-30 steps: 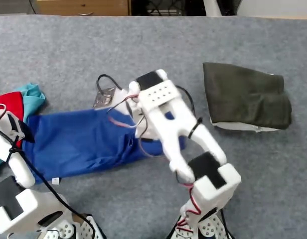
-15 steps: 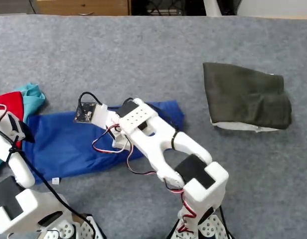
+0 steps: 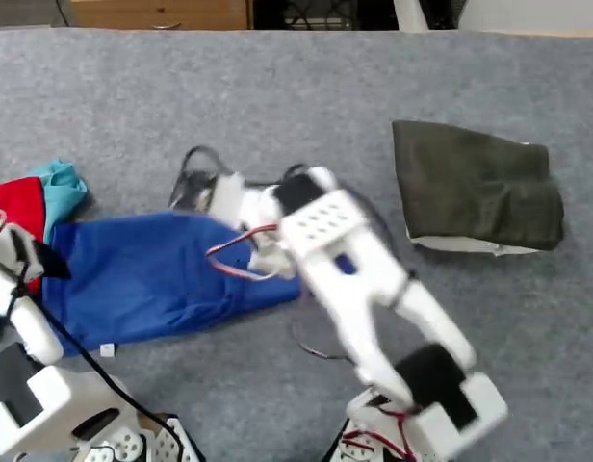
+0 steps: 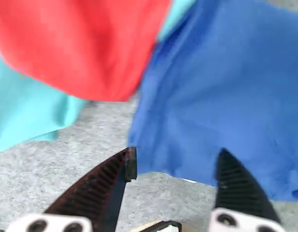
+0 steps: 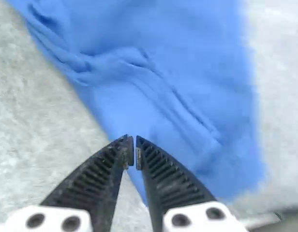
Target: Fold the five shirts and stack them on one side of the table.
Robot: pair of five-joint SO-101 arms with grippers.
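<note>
A blue shirt (image 3: pixel 152 274) lies spread flat at the table's left-centre. My right gripper (image 3: pixel 200 188) hangs over its right end; in the right wrist view the gripper (image 5: pixel 130 145) is shut with nothing in it, just above the blue cloth (image 5: pixel 163 72). My left gripper (image 3: pixel 38 258) is at the shirt's left end. It is open (image 4: pixel 175 166), its fingers straddling the blue hem (image 4: pixel 212 96). A red shirt (image 4: pixel 81 43) and a teal shirt (image 4: pixel 23 116) lie bunched beside it, at the table's far left (image 3: pixel 22 197). A folded dark green shirt (image 3: pixel 475 183) rests on a white one (image 3: pixel 470 247) at the right.
The grey felt table (image 3: pixel 306 87) is bare along the far side and at the front right. A wooden cabinet (image 3: pixel 162 12) stands beyond the far edge. Loose cables trail from the right arm (image 3: pixel 354 260) over the blue shirt.
The right arm swung left over the blue shirt, then back toward the shirt's right end. The left arm has hardly moved. The blue shirt lies about where it was.
</note>
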